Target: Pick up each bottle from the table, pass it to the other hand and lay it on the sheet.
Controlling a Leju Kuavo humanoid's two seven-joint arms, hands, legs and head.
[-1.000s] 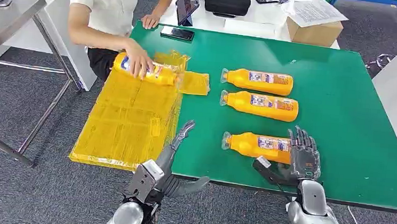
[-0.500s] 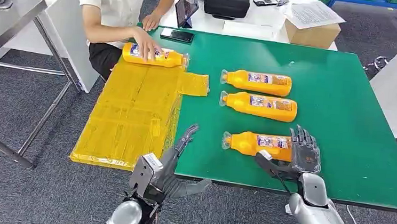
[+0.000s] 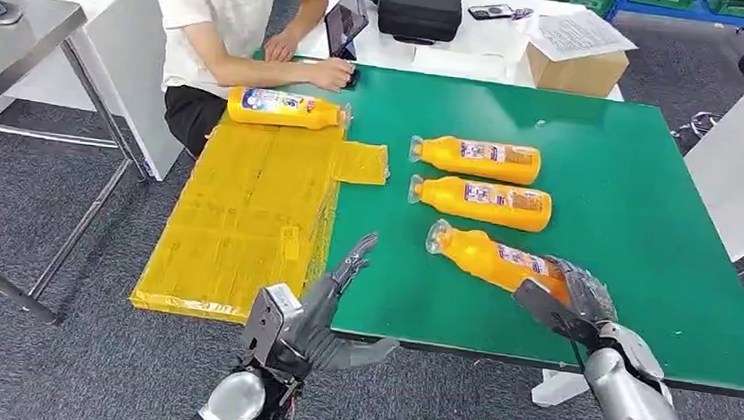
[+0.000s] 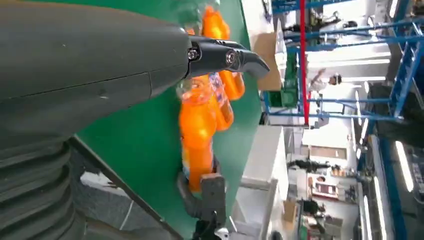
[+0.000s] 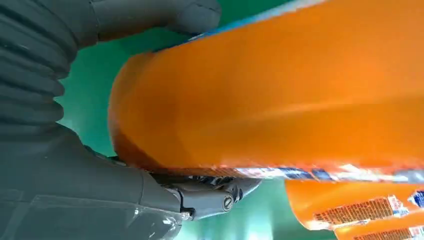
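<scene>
Your right hand (image 3: pixel 582 299) grips the base of the nearest orange bottle (image 3: pixel 489 259), tilted near the green table's (image 3: pixel 650 192) front edge. Your left hand (image 3: pixel 326 302) hovers empty, fingers spread, beside the yellow sheet (image 3: pixel 237 219), where another bottle (image 3: pixel 284 109) lies.

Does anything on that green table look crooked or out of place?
One thing: the nearest bottle lies at a slant while the two bottles behind it lie level and parallel. That is because the right hand grips its base. Nothing looks spilled or damaged.
</scene>
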